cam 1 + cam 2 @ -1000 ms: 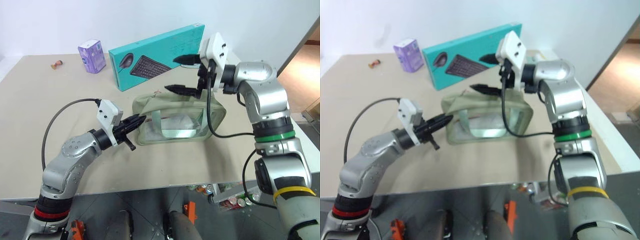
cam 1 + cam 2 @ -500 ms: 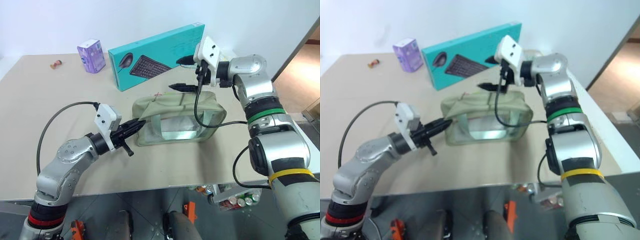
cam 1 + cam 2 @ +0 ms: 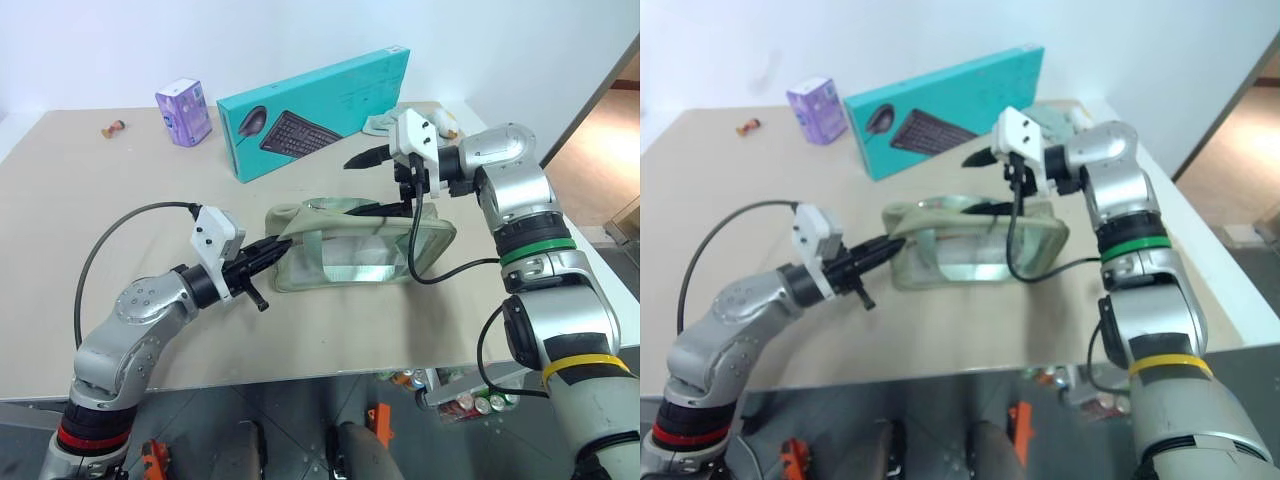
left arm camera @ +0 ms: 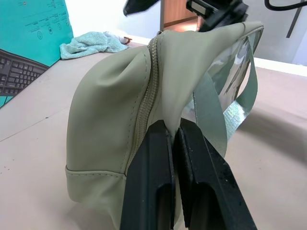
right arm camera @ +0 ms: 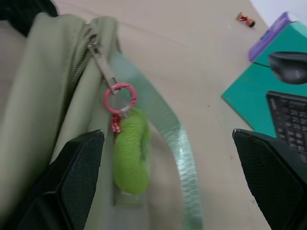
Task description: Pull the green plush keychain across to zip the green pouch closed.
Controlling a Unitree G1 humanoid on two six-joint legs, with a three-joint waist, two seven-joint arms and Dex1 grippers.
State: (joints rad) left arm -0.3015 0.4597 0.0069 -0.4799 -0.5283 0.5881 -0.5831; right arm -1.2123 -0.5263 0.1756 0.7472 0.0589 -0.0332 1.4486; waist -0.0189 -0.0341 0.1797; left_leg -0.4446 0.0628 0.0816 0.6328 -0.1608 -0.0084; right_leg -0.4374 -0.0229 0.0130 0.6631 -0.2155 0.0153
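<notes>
A: Bright, even light over the table; how are the shadows?

B: Soft and short. One lies on the tabletop just beside the green pouch.

A: Any blur?

B: Near the green pouch, the right gripper's fingers show soft, unfocused edges. The green plush keychain looks slightly soft too.

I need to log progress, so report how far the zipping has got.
Done: the left claw is shut on the end of the pouch, pinning it. In hand: the right claw is open over the pouch, with the keychain hanging between its fingers, ungripped. Left: close on the keychain and pull it across; how much of the zipper is open I cannot tell.
</notes>
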